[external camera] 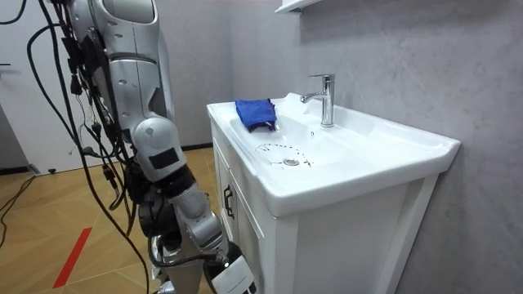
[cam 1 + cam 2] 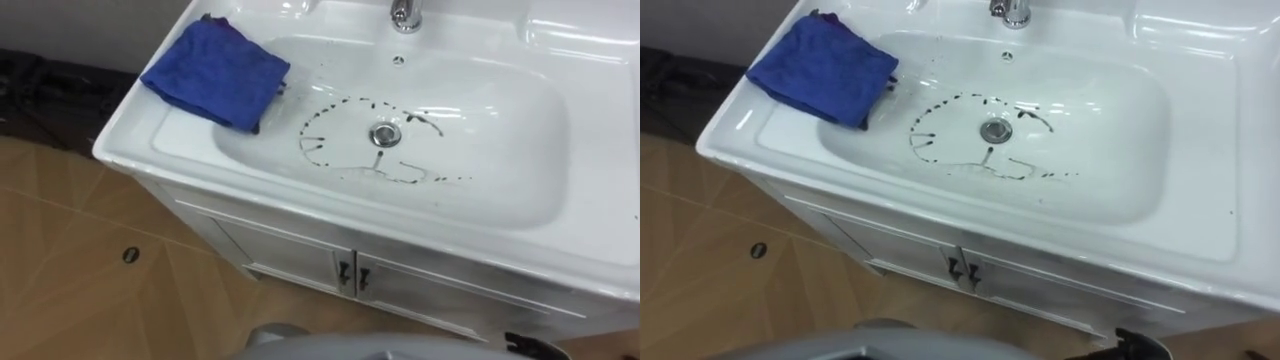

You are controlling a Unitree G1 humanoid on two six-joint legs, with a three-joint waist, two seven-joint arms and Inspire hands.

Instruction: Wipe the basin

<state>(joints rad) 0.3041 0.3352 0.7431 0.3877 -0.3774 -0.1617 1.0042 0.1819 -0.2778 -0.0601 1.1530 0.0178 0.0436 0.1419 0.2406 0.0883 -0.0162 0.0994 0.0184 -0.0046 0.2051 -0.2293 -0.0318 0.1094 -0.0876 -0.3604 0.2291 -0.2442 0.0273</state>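
The robot stands on the wooden floor (image 2: 60, 280), right in front of a white cabinet (image 2: 430, 290). In the room view it is on the room view's left, close to the cabinet. Its right arm hangs down low beside the cabinet. The right hand (image 1: 235, 279) sits at the bottom edge there, and I cannot tell if it is loose or clenched.

On top of the cabinet is a big white basin (image 2: 500, 170). A blue cloth (image 2: 215, 70) lies folded on the basin's back left corner. One edge of it hangs a little over the bowl. No hand touches it.

A shiny tap (image 2: 405, 15) stands upright at the back, in the middle. Dark marks (image 2: 315, 135) make a broken ring on the bottom of the bowl. The round metal drain (image 2: 385, 133) sits inside that ring.

Two small dark handles (image 2: 352, 275) are side by side on the cabinet doors. A tiny dark round thing (image 2: 131, 255) lies on the floor to the left.
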